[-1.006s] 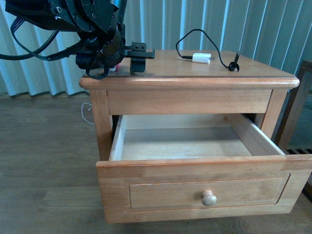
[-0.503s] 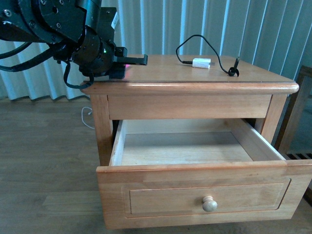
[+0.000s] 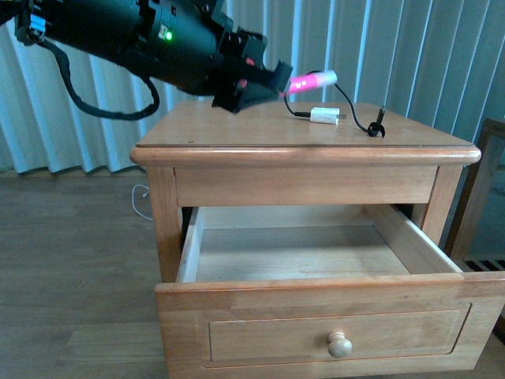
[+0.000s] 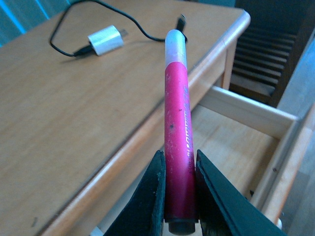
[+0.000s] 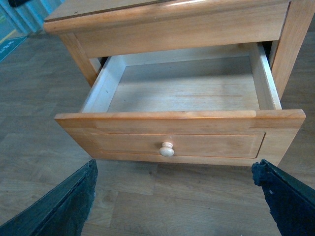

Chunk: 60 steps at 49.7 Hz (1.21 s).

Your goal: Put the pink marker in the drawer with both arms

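Note:
The pink marker (image 3: 309, 81) with its white end is held in the air above the nightstand top, my left gripper (image 3: 274, 82) shut on its lower part. In the left wrist view the marker (image 4: 177, 118) stands between the two black fingers (image 4: 152, 196) of that gripper (image 4: 180, 196), over the nightstand's front edge. The drawer (image 3: 316, 253) is pulled out and shows nothing inside; its round knob (image 3: 339, 344) faces me. My right gripper (image 5: 177, 196) hangs open over the floor in front of the drawer (image 5: 187, 93), wide of the knob (image 5: 167, 149).
A small white plug (image 3: 325, 116) with a black cable (image 3: 359, 110) lies on the nightstand top (image 3: 237, 126). Vertical blinds (image 3: 410, 55) hang behind. A dark wooden piece (image 3: 485, 181) stands at the right. Wood floor (image 3: 71, 268) lies around.
My left arm has lifted off the nightstand's left corner and swung right and upward, carrying the pink marker, which now juts out above the top. The view has shifted slightly.

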{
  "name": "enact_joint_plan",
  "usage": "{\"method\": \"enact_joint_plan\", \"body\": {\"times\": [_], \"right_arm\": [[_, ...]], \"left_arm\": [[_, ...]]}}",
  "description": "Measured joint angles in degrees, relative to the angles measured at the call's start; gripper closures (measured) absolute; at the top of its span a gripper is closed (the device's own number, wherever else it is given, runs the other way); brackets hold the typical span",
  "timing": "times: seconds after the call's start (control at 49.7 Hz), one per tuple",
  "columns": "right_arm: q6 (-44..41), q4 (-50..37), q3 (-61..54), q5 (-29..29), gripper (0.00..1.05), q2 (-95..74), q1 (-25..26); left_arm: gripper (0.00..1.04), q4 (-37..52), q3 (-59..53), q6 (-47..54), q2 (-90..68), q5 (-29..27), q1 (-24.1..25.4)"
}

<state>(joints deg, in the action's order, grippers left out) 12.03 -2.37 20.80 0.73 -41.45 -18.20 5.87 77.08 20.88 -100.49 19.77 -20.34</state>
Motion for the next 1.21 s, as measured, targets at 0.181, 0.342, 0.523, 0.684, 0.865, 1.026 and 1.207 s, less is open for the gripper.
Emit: {"method": "enact_joint_plan", "body": {"times": [0.181, 0.342, 0.523, 0.684, 0.865, 1.026, 1.207], "right_arm": [[0.0, 0.0, 0.0, 0.0, 0.08, 0.0, 0.0], [0.0, 0.0, 0.0, 0.0, 0.08, 0.0, 0.0], [0.0, 0.0, 0.0, 0.0, 0.08, 0.0, 0.0], [0.0, 0.0, 0.0, 0.0, 0.08, 0.0, 0.0], [0.0, 0.0, 0.0, 0.0, 0.08, 0.0, 0.0], [0.0, 0.0, 0.0, 0.0, 0.08, 0.0, 0.0], [0.0, 0.0, 0.0, 0.0, 0.08, 0.0, 0.0]], "left_arm": [[0.9, -2.6, -2.0, 5.5, -0.9, 0.0, -1.1], [0.9, -1.2, -2.0, 7.6, -5.2, -2.3, -2.0], [0.9, 0.6, -1.2, 7.6, -11.9, -4.4, -2.9], [0.9, 3.0, 1.1, 7.5, -17.0, -6.6, -3.5], [0.9, 3.6, 3.5, 7.3, -20.7, -7.5, -4.0], [0.9, 4.3, 3.9, 7.1, -22.5, -7.5, -4.2], [0.62, 5.5, 3.9, 6.9, -23.0, -8.1, -4.3]]}}
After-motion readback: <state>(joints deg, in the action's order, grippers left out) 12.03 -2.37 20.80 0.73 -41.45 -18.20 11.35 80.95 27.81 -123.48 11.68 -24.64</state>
